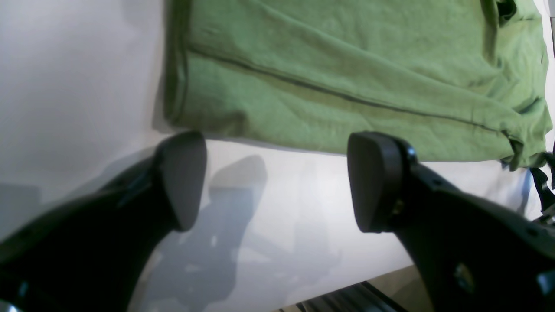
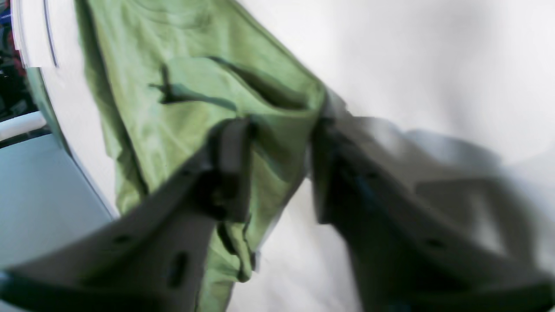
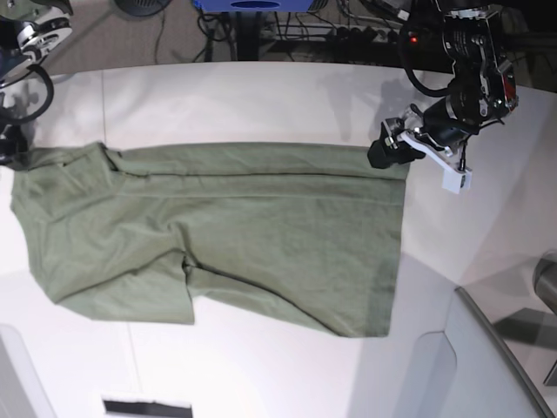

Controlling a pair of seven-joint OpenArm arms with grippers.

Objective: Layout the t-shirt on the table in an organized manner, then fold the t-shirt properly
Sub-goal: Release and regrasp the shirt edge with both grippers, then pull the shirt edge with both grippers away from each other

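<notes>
The olive-green t-shirt (image 3: 261, 226) lies spread flat across the white table (image 3: 261, 96), with a long crease line near its far edge. My left gripper (image 3: 380, 153) sits at the shirt's far right corner. In the left wrist view it (image 1: 277, 182) is open and empty over bare table (image 1: 282, 242), just short of the shirt's edge (image 1: 325, 86). My right gripper (image 2: 279, 169) is at the shirt's left end, blurred. Its fingers stand apart, with the shirt's edge (image 2: 195, 99) between them. In the base view only a dark bit of it (image 3: 7, 150) shows.
A grey angled panel (image 3: 487, 366) with a dark edge stands at the front right. A black strip (image 3: 148, 407) lies at the front edge. Cables and a blue object (image 3: 252, 4) sit behind the table. In the right wrist view the table's edge (image 2: 30, 52) lies close to the shirt.
</notes>
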